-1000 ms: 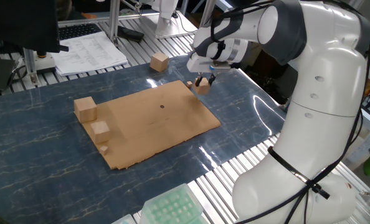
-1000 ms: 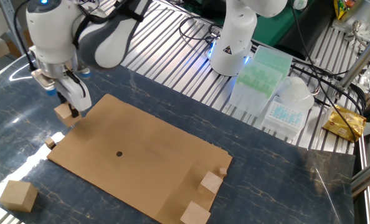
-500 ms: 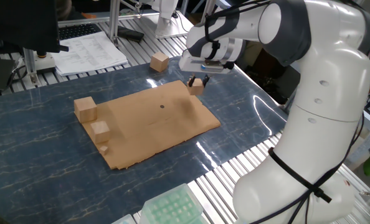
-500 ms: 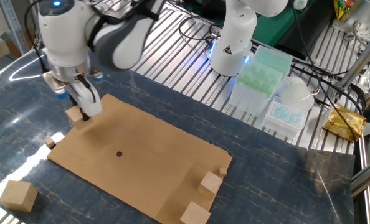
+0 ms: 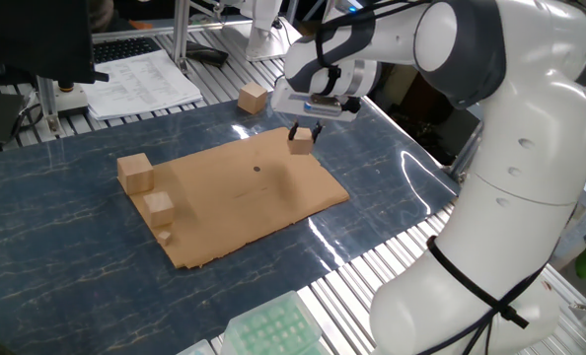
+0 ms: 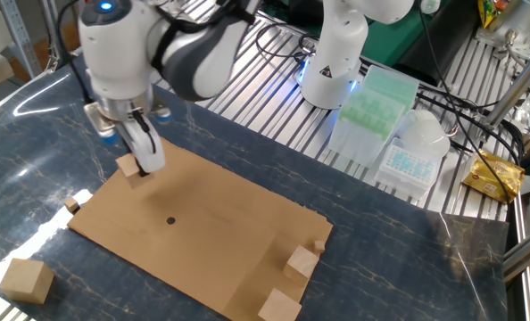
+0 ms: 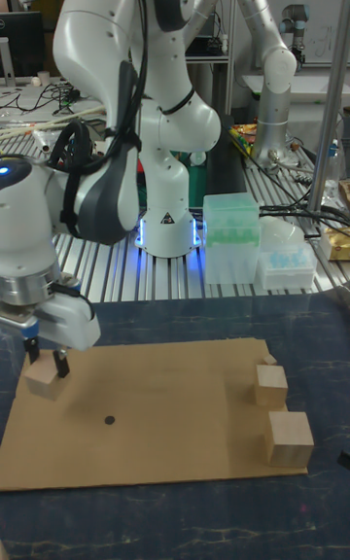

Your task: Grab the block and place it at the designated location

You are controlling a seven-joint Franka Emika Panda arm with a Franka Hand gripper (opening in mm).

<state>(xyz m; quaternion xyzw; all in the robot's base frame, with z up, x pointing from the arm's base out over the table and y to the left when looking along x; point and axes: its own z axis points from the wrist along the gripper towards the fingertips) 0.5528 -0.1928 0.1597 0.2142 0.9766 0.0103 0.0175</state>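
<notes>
My gripper [image 5: 303, 133] is shut on the block [image 5: 300, 144], a small light-brown wooden cube. It hangs a little above the far corner of the brown cardboard sheet [image 5: 244, 207]. The black dot [image 5: 256, 168] marking the designated location lies mid-sheet, a short way from the block. In the other fixed view the gripper [image 6: 136, 160] holds the block [image 6: 129, 167] over the sheet's left end, up-left of the dot [image 6: 170, 220]. From the tall fixed view the block [image 7: 42, 376] sits between the fingers, left of and above the dot [image 7: 109, 417].
A larger cube [image 5: 135, 172], a medium cube [image 5: 158, 205] and a tiny cube [image 5: 164, 237] rest on the sheet's opposite end. Another cube [image 5: 253, 98] sits on the table behind it. A wooden chip [image 6: 72, 205] lies beside the sheet. Green tube racks [image 6: 372, 98] and a second robot's base [image 6: 335, 62] stand beyond.
The gripper has lifted the block off the table beside the sheet and carried it over the sheet's corner, toward the dot.
</notes>
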